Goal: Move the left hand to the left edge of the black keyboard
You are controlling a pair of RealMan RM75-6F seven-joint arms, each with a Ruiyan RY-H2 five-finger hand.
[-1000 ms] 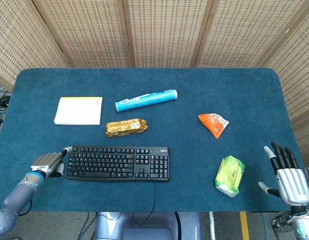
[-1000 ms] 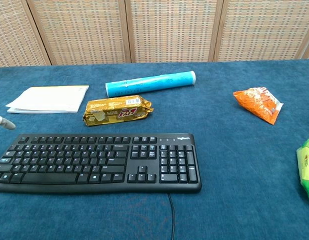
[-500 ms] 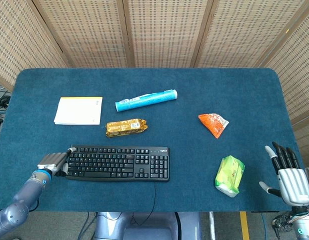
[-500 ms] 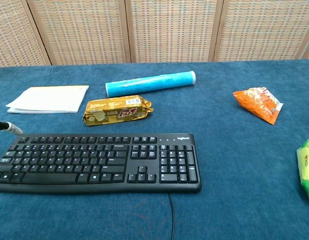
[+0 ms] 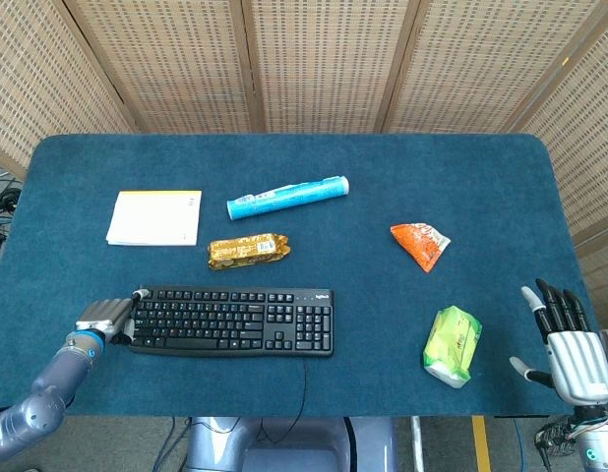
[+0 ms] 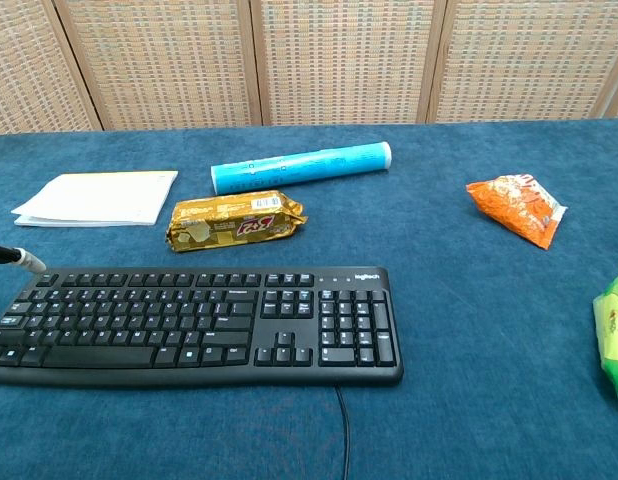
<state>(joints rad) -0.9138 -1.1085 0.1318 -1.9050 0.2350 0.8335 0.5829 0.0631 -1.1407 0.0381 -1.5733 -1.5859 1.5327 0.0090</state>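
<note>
Flat black plastic keyboard [image 5: 232,321] lies near front-left of blue cloth-covered table [image 5: 461,177], cable trailing over front edge. Left hand [image 5: 106,317] sits at keyboard's left edge, fingers against it, grasping nothing; whether fingers are curled or spread, cannot tell. One fingertip [image 6: 17,259] shows in chest view beside keyboard's top-left corner. Right hand [image 5: 567,343] at front-right table edge, fingers spread, empty, well apart from keyboard.

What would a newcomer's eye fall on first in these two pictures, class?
Most likely the black keyboard at the table's near edge, with the left hand right against its left end. Next, the bright things behind and beside it: a light blue tube, a gold snack packet, an orange bag and a green packet, the right hand open at the near right corner.
</note>
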